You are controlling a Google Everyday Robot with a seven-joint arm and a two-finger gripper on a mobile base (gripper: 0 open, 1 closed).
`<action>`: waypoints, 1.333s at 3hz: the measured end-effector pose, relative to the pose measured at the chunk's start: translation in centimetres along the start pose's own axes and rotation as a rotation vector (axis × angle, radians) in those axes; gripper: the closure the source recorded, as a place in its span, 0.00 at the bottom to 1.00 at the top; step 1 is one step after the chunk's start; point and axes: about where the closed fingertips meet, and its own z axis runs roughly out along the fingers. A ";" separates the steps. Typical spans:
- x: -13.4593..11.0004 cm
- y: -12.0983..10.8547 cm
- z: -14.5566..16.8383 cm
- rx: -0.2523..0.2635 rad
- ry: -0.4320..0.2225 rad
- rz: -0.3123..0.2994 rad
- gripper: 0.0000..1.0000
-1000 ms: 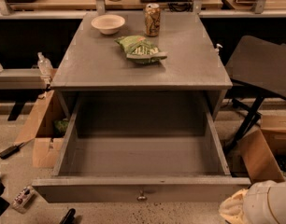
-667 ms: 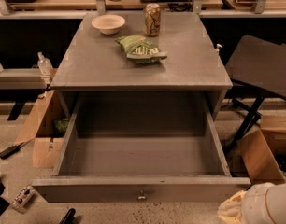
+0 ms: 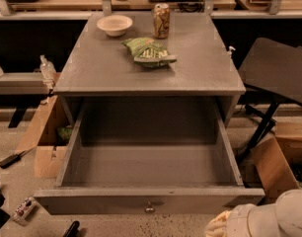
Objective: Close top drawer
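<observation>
The top drawer (image 3: 148, 201) of the grey cabinet is pulled far out toward me. Its deep grey box is empty, and one small round metal knob (image 3: 149, 209) sits low on the middle of its flat front. The lower drawers are hidden beneath it. My gripper (image 3: 221, 225) is at the bottom right corner of the view, on the end of the white arm (image 3: 279, 216). It is just in front of the drawer front's right end and right of the knob, not touching it.
On the cabinet top (image 3: 101, 68) are a white bowl (image 3: 114, 24), a drink can (image 3: 161, 20) and a green snack bag (image 3: 148, 52). Cardboard boxes stand at the left (image 3: 42, 137) and right (image 3: 279, 157). A dark chair (image 3: 279, 73) is at the right.
</observation>
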 end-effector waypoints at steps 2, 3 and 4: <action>-2.9 -4.6 4.1 0.063 -0.036 -0.222 1.00; -4.1 -7.7 4.8 0.089 -0.035 -0.269 1.00; -4.4 -8.2 5.0 0.092 -0.034 -0.272 1.00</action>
